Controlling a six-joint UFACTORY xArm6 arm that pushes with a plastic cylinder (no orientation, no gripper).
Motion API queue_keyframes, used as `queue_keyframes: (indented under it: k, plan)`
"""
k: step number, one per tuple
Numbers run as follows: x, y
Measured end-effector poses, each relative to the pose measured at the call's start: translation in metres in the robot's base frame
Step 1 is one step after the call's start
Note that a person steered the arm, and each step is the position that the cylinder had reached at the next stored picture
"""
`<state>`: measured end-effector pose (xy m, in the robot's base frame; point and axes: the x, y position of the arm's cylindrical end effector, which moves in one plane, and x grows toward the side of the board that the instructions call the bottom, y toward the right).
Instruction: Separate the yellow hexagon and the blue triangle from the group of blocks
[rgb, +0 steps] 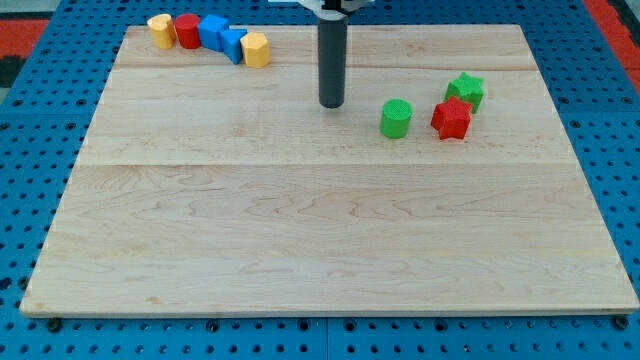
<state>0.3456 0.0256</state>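
A row of blocks lies at the view's top left: a yellow block, a red cylinder, a blue block, a blue triangle-like block and a yellow hexagon, all touching in a chain. My tip rests on the wooden board, about 75 px right of and below the yellow hexagon, touching no block.
A green cylinder stands right of my tip. A red star and a green star touch each other further right. Blue pegboard surrounds the board.
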Motion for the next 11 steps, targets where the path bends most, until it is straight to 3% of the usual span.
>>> queue_keyframes:
  k: [1, 2, 3, 4, 6, 7, 9, 10, 11]
  plan:
    - [0.013, 0.072]
    - [0.006, 0.070]
    - [-0.056, -0.028]
    - [-0.143, -0.044]
    - [-0.146, -0.170]
    - [-0.120, -0.169]
    - [-0.079, -0.042]
    - [-0.103, -0.056]
    - [-0.116, -0.027]
